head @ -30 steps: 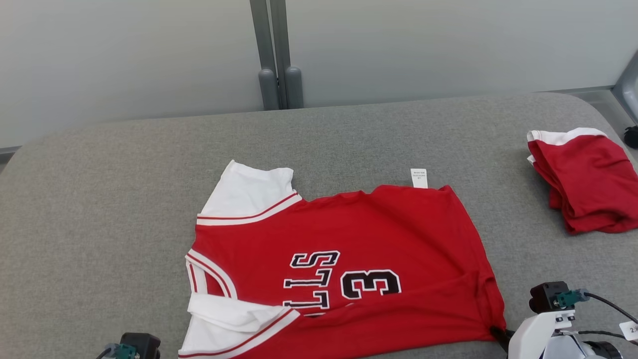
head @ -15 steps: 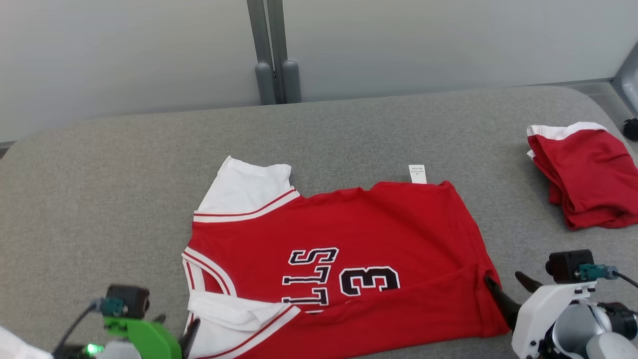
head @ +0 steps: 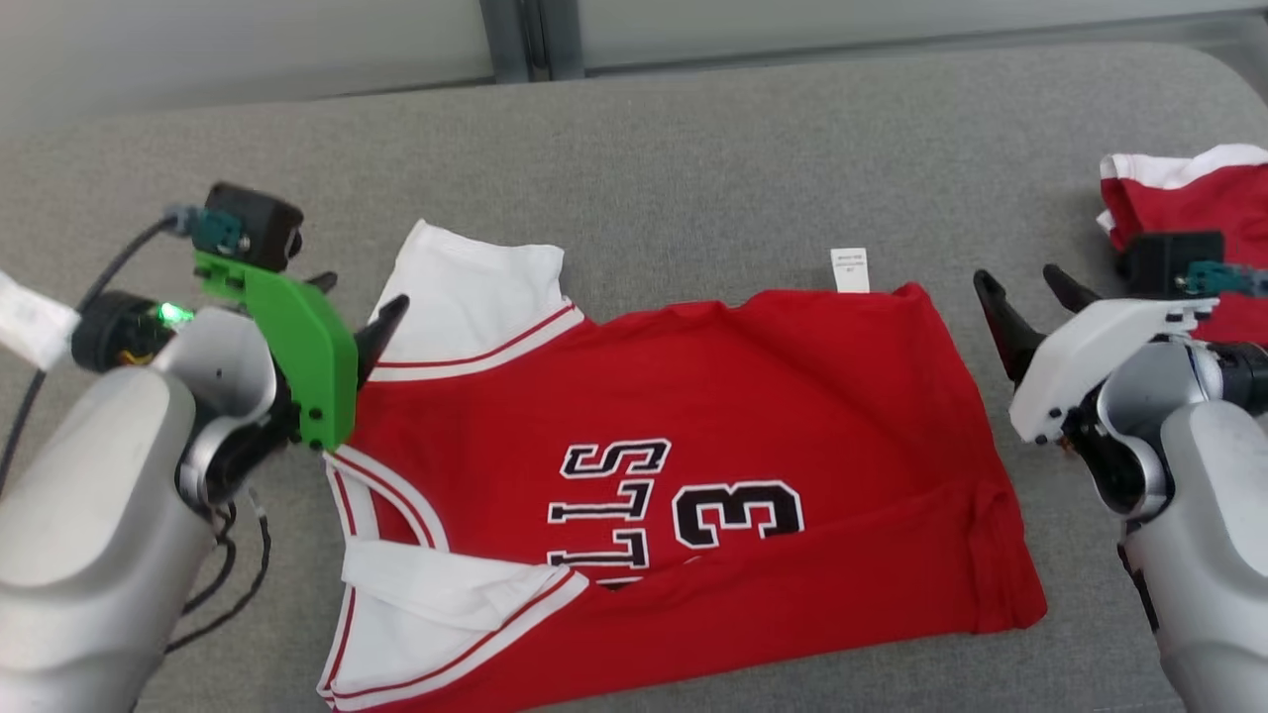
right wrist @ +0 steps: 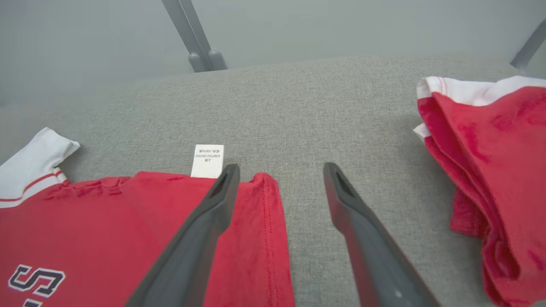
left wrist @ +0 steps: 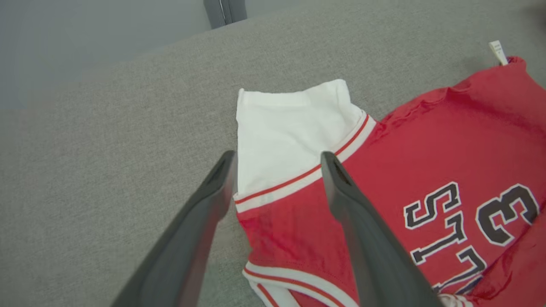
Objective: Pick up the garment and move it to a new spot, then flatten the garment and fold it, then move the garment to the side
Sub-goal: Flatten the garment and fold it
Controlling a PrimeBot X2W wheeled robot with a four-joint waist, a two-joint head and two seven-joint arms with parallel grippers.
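The garment is a red jersey with white sleeves and black lettering, spread on the grey cloth table. Its near strip is folded up over the bottom of the print. My left gripper hangs open above the far white sleeve, and in the left wrist view my left gripper straddles that sleeve's striped seam. My right gripper is open just right of the garment's far right corner. The right wrist view puts my right gripper over that corner's edge, beside the white label. Nothing is held.
A second red and white garment lies folded at the table's right side, close behind my right wrist, also seen as a folded pile. A grey post stands beyond the table's far edge.
Both grippers opened, let go of the garment's near edge and moved to its far corners. The head camera tilted down, so the whole picture shifted.
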